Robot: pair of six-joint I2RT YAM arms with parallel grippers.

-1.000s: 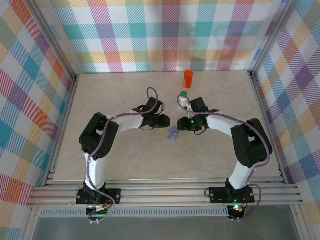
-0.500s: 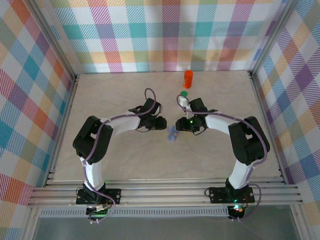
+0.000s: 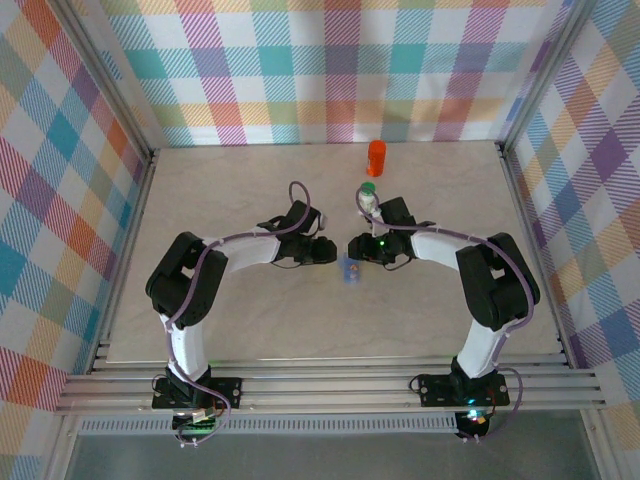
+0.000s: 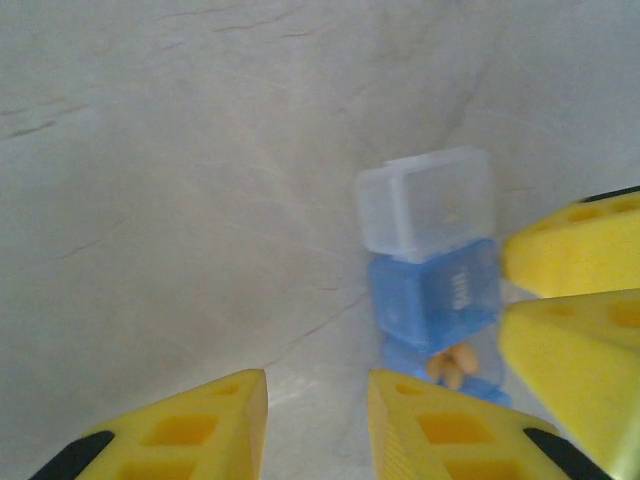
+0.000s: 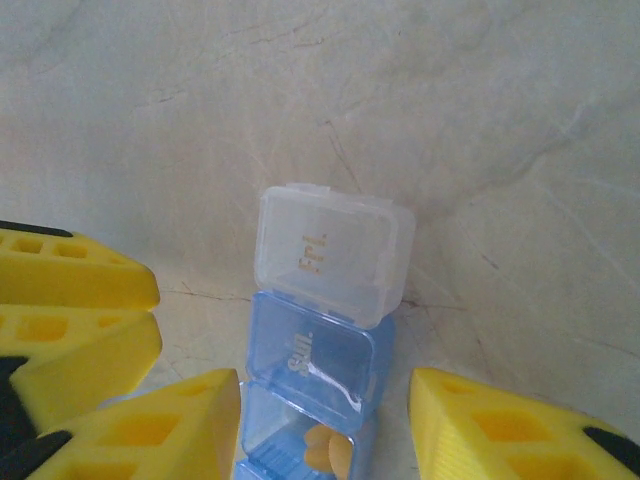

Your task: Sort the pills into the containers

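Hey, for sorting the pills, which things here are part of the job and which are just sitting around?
Part of the job: pill box, yellowish pills in its open compartment, orange bottle, green-capped bottle, left gripper, right gripper.
Just surroundings: table, plaid walls.

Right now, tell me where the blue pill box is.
The blue pill box lies mid-table in the top view, flanked by the left gripper and the right gripper, whose open fingers straddle one end in the right wrist view.
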